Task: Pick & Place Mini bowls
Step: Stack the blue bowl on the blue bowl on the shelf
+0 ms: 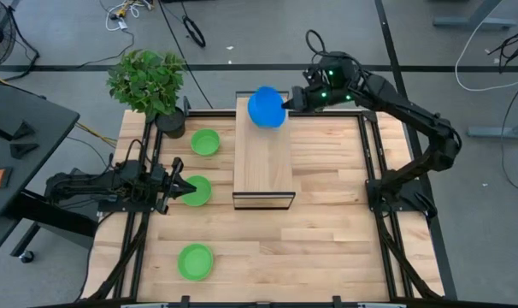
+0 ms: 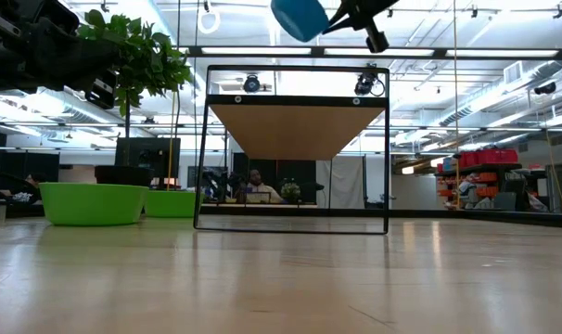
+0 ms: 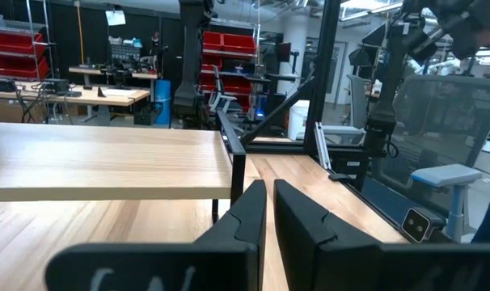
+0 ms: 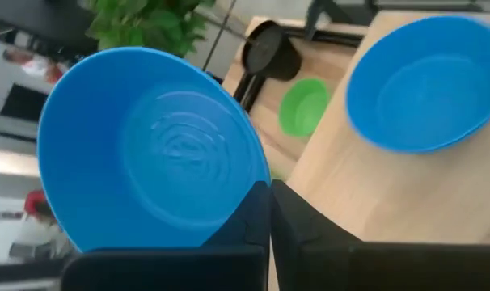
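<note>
held bowl [image 4: 148, 153]: bright blue, with faint concentric ripples on its inside
second bowl on the shelf [image 4: 419, 81]: the same bright blue, plain
three bowls on the table [image 1: 204, 142]: bright green, plain
shelf top [image 1: 263, 162]: pale wood with fine lengthwise grain
shelf frame [image 2: 202, 148]: black
table [image 1: 327, 214]: light wooden planks, streaked grain
plant [image 1: 146, 79]: leafy green
plant pot [image 1: 170, 124]: black
right gripper [image 4: 265, 234]: black
left gripper [image 3: 269, 218]: black

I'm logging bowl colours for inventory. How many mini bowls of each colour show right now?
Green mini bowls: 3
Blue mini bowls: 2, one held in the right gripper, one on the wooden platform
Total: 5
</note>
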Motion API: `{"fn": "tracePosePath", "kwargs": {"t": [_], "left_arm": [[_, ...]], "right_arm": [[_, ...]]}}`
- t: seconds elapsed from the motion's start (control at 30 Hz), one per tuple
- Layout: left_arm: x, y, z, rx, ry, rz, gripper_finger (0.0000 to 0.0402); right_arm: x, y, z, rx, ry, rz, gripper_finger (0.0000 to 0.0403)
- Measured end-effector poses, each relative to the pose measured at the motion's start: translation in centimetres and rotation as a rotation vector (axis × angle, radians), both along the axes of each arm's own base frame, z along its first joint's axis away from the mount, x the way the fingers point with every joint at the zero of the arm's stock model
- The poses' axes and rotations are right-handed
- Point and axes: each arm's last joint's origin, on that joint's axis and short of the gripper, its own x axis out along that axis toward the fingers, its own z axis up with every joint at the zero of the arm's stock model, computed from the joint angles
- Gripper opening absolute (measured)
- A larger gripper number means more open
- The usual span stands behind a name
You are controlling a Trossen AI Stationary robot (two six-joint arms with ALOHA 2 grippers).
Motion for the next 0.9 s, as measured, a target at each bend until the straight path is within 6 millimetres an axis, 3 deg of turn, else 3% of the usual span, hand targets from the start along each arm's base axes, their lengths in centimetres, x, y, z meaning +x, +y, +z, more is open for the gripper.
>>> {"fn": "tracePosePath", "kwargs": {"t": [0.2,0.43,0.67,0.9], "left_arm": [[0.0,0.0,0.0,0.0,0.0,0.0,0.003],[0.0,0.0,0.0,0.0,0.0,0.0,0.003],[0.0,0.0,0.0,0.0,0.0,0.0,0.003],[0.0,0.0,0.0,0.0,0.0,0.0,0.003]], "right_arm": [[0.8,-1.8,2.1,-0.036,-0.016,-0.063,0.0],[1.8,-4.5,3.2,-0.025,-0.011,-0.116,0.0],[3.2,-7.2,2.3,0.013,0.045,-0.155,0.0],[4.2,-9.1,-0.9,0.095,0.171,-0.166,0.0]]}}
